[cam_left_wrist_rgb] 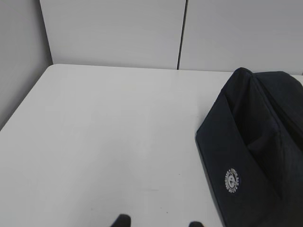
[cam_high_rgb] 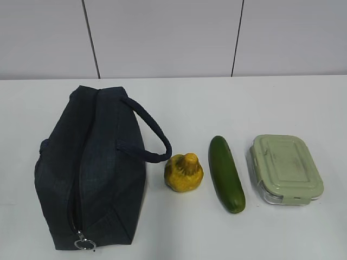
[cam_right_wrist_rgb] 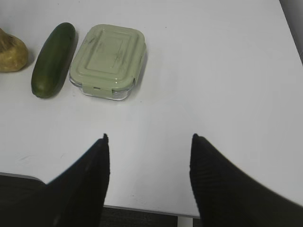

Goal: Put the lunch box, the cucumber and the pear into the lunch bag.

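The dark navy lunch bag (cam_high_rgb: 89, 168) lies on the left of the white table, zipped, with its ring pull (cam_high_rgb: 84, 244) at the near end; it also shows in the left wrist view (cam_left_wrist_rgb: 255, 151) with its white logo (cam_left_wrist_rgb: 231, 180). The yellow pear (cam_high_rgb: 184, 172), the cucumber (cam_high_rgb: 226, 173) and the sage-lidded lunch box (cam_high_rgb: 286, 169) lie in a row to its right. The right wrist view shows the lunch box (cam_right_wrist_rgb: 108, 61), cucumber (cam_right_wrist_rgb: 53, 59) and pear (cam_right_wrist_rgb: 10, 52). My right gripper (cam_right_wrist_rgb: 149, 139) is open and empty, near the table's front edge. My left gripper (cam_left_wrist_rgb: 158, 221) is open, only its tips show.
The white table (cam_high_rgb: 217, 108) ends at a white panelled wall (cam_high_rgb: 162, 38) behind. Its front edge (cam_right_wrist_rgb: 142, 210) shows below my right gripper. The bag's loop handle (cam_high_rgb: 152, 135) lies out toward the pear.
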`<state>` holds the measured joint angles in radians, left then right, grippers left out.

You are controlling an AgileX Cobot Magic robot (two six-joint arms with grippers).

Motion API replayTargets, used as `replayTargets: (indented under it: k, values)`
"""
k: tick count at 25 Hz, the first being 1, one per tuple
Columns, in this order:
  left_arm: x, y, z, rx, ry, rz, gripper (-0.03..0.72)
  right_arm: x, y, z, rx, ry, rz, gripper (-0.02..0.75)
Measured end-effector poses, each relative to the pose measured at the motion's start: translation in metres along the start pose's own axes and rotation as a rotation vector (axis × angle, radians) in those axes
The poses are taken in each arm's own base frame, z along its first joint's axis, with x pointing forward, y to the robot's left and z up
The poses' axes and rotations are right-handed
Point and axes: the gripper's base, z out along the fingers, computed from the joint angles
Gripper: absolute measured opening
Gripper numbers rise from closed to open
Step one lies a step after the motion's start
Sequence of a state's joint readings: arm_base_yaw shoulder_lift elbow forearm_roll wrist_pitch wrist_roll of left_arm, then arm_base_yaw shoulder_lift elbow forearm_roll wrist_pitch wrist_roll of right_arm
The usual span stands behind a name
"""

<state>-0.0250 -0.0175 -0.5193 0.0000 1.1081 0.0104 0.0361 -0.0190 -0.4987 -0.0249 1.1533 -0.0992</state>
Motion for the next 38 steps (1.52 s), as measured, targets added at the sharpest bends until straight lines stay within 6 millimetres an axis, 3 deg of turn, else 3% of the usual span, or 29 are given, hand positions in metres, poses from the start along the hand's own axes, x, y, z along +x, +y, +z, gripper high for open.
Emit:
replayTargets:
  k: [11,16,21,28,33,38]
  values:
    - [0.000,0.000,0.000,0.000,0.000,0.000,0.238,0.000,0.000,0.000,0.000,0.000,0.029,0.430]
    - [0.000,0.000,0.000,0.000,0.000,0.000,0.238,-0.012,-0.001,0.017,-0.011,0.138,0.115,0.430]
    - [0.000,0.000,0.000,0.000,0.000,0.000,0.238,-0.038,0.001,0.035,-0.056,0.204,0.156,0.430]
    - [0.000,0.000,0.000,0.000,0.000,0.000,0.238,-0.084,-0.001,0.059,-0.082,0.145,0.191,0.430]
    - [0.000,0.000,0.000,0.000,0.000,0.000,0.238,-0.111,0.001,0.089,-0.123,0.170,0.247,0.426]
    - [0.000,0.000,0.000,0.000,0.000,0.000,0.238,-0.136,0.000,0.121,-0.127,0.243,0.250,0.353]
